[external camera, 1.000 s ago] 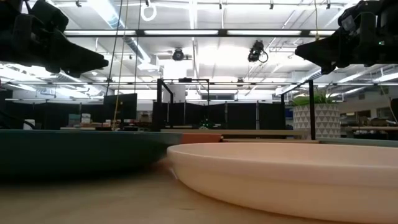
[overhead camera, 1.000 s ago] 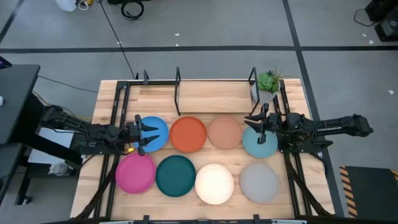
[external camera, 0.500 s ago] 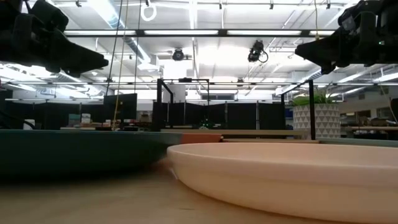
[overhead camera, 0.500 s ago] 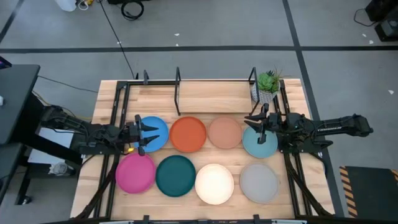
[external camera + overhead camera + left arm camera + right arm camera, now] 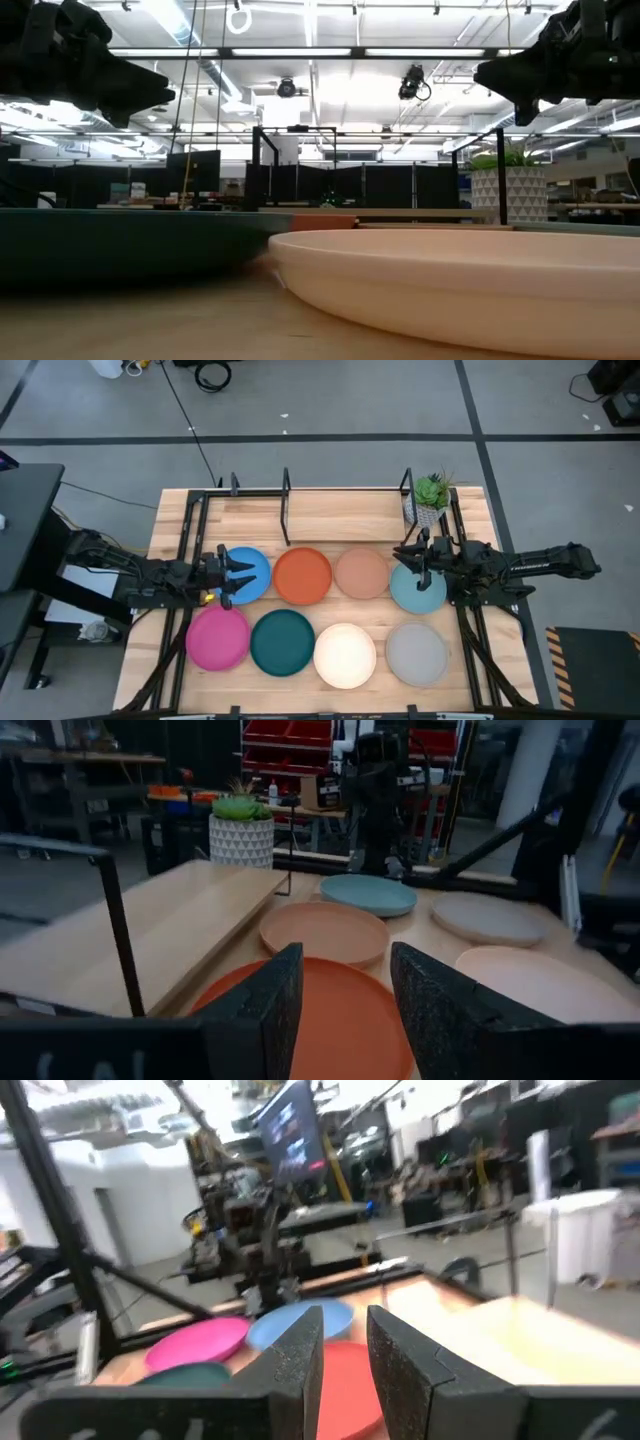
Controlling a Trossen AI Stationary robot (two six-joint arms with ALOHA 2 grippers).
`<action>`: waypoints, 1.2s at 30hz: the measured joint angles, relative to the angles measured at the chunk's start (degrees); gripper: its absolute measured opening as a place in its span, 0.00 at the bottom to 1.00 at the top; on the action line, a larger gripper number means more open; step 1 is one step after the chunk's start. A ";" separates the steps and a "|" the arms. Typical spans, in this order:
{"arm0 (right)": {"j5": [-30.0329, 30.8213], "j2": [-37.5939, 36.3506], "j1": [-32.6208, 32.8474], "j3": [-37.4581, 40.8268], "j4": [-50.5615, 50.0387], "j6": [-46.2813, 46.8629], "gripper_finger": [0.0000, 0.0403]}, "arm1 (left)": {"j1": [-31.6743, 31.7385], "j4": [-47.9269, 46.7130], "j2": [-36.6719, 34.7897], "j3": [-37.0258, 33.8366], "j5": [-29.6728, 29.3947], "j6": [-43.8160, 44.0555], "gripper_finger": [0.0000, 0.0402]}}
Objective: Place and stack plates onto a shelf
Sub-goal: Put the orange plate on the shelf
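Eight plates are laid in two rows on the table, none yet on the shelf (image 5: 285,500) behind them. The blue plate (image 5: 250,572) is overhung by the open, empty left gripper (image 5: 238,575); the light blue plate (image 5: 417,588) by the open right gripper (image 5: 412,562).
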State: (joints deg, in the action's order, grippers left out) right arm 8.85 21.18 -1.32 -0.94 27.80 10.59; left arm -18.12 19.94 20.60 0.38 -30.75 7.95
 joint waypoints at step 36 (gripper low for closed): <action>-1.27 71.83 8.38 -51.17 -28.21 -35.23 0.36 | 0.01 7.45 0.02 1.84 8.34 -3.74 0.40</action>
State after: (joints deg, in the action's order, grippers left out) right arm 7.57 93.01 7.07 -52.11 -0.41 -24.65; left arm -18.11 27.38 20.62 2.22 -22.41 4.22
